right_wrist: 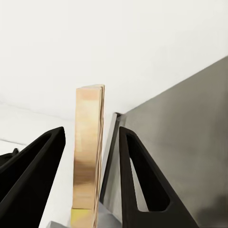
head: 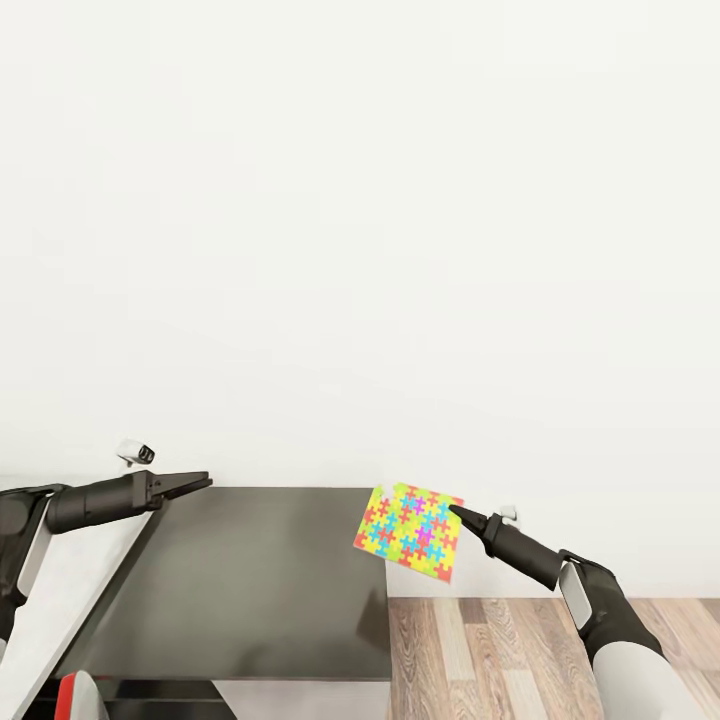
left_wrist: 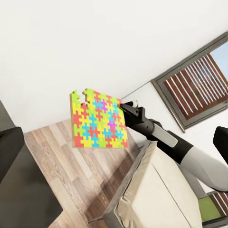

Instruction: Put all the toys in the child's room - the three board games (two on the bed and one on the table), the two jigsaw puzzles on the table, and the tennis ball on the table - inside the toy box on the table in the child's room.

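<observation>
While our right fingers (head: 456, 514) pinch the jigsaw puzzle (head: 410, 531) by its edge, it hangs tilted past the dark tabletop (head: 250, 590) edge, over wood floor (head: 480, 650). Left fingers (head: 200, 483) together above tabletop; white wall (head: 360, 250) behind.

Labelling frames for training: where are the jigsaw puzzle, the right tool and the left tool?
jigsaw puzzle (head: 409, 531): head view, middle of its patterned face.
right tool (head: 456, 512): head view, fingertips at the puzzle's edge.
left tool (head: 203, 483): head view, fingertips.
</observation>
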Tool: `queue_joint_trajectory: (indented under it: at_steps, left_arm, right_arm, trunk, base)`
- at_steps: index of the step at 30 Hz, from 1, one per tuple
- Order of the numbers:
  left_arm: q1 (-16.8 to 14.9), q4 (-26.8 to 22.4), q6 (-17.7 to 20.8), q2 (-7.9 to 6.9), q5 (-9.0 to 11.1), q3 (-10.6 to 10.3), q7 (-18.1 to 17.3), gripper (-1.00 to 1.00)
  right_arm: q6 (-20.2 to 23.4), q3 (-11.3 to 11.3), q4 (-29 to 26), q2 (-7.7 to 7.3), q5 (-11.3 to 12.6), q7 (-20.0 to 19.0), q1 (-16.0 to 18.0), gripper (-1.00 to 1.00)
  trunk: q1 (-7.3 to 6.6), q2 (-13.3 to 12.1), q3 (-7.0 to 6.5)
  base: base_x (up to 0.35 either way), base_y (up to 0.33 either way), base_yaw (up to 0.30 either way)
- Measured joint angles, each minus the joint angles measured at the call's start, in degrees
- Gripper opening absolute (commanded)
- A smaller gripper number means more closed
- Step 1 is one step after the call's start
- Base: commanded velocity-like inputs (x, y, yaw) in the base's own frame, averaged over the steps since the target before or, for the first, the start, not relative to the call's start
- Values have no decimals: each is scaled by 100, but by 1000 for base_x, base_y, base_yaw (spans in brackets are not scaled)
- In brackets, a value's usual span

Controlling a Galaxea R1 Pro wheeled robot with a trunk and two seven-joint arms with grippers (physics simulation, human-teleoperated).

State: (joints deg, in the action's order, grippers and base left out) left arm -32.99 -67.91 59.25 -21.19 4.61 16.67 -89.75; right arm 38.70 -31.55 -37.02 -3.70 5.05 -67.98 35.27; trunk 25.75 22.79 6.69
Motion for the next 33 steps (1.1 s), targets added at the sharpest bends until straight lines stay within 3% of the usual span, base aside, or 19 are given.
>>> queue_joint_trajectory:
  at_steps: [22, 33]
  left_arm:
    - [7, -46, -1, 19, 1, -3, 0, 100]
    - [21, -217, -1, 25, 2, 3, 0, 100]
  right_arm:
    - [-15, 10, 0, 9, 1, 9, 0, -100]
    - [-23, 16, -5, 9, -2, 18, 3, -100]
  trunk:
    - [3, 0, 0]
    - [0, 0, 0]
  base:
    - [-94, 8, 0]
    - [-74, -104, 0]
